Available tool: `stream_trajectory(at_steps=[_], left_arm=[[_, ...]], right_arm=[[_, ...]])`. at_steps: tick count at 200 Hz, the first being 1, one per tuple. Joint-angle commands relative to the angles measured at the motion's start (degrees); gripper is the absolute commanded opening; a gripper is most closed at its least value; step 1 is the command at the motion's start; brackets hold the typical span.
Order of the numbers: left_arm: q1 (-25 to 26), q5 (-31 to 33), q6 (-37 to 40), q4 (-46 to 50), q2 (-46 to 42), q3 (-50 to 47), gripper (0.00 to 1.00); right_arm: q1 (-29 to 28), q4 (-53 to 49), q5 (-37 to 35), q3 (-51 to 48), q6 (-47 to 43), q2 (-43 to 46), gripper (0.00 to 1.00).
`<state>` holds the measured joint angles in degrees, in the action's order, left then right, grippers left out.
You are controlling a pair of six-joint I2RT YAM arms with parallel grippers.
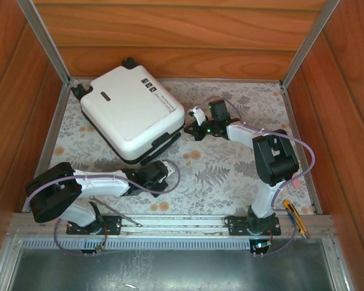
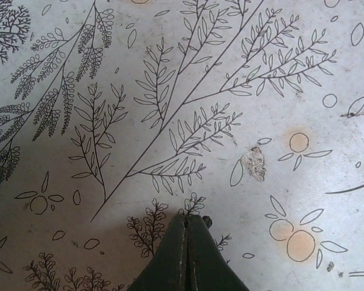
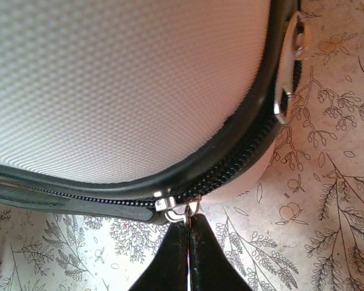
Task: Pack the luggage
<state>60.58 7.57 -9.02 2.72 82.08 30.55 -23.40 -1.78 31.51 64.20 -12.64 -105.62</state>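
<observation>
The luggage (image 1: 133,112), a white hard-shell suitcase with black trim and wheels, lies flat and closed at the back left of the floral table. In the right wrist view its textured white shell (image 3: 121,85) curves over a black zipper track. My right gripper (image 3: 188,223) is shut on the small metal zipper pull (image 3: 192,210), just right of the silver slider (image 3: 165,203). From above, my right gripper (image 1: 188,126) touches the suitcase's right corner. My left gripper (image 1: 165,173) lies just in front of the suitcase, and its fingers (image 2: 190,218) are shut on nothing over bare tabletop.
A yellow utility knife (image 1: 296,217) lies at the near right edge. A thin metal rod (image 1: 112,211) rests by the left arm's base. Wooden walls and aluminium posts (image 1: 48,42) enclose the table. A worn patch (image 2: 255,163) marks the table cover.
</observation>
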Motion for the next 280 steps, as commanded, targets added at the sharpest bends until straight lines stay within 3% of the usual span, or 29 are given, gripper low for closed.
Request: stream_trajectory(at_steps=[1,8,25,37,40,45,49,93,127,146,164,189,212,280], left_arm=[[0.5,-0.6,-0.1,2.3,-0.5,0.0,0.0],[0.5,2.2,-1.1,2.2,-0.9,0.2,0.02],[0.7,9.2,-3.6,3.6,-2.2,2.0,0.39],[1.6,16.5,-5.4,4.9,-2.8,4.0,0.57],[1.9,18.4,-5.7,5.0,-2.9,4.4,0.67],[2.2,21.7,-6.2,5.2,-3.0,5.0,0.94],[2.4,23.9,-6.5,5.3,-3.0,5.6,1.0],[3.5,43.6,-9.1,15.5,4.2,15.6,1.0],[4.0,58.7,-15.7,41.1,19.9,32.8,0.98],[4.5,62.9,-23.3,56.4,30.5,43.5,0.87],[4.6,63.5,-30.2,65.3,37.0,50.0,0.8],[3.7,60.1,-33.0,65.6,38.3,51.0,0.77],[2.8,58.3,-34.5,65.6,38.5,50.7,0.63],[3.1,51.8,-31.2,60.7,40.2,49.0,0.79]], right_arm=[[2.6,-3.2,-2.6,2.6,-0.7,0.2,0.0],[2.6,-2.7,-2.3,2.3,-0.3,0.2,0.0],[2.6,-1.0,-1.4,1.2,0.8,0.7,0.0],[2.5,-0.3,-0.8,0.6,1.5,0.7,0.0],[2.6,-0.2,-0.8,0.5,1.6,0.7,0.0],[2.5,0.1,-0.6,0.5,1.9,0.7,0.0],[2.6,0.2,-0.5,0.4,2.0,0.6,0.0],[2.6,0.7,-0.2,0.0,2.8,0.7,0.0],[2.5,0.8,-0.3,-0.4,3.0,0.7,0.0],[2.5,1.3,-0.2,-0.7,3.1,0.8,0.0],[2.6,1.0,0.1,-0.8,2.9,0.8,0.0],[2.6,0.4,-0.1,-0.8,2.3,1.0,0.0],[2.7,0.3,-0.1,-0.7,2.2,1.0,0.0],[3.0,0.0,0.7,0.0,2.5,0.5,0.0]])
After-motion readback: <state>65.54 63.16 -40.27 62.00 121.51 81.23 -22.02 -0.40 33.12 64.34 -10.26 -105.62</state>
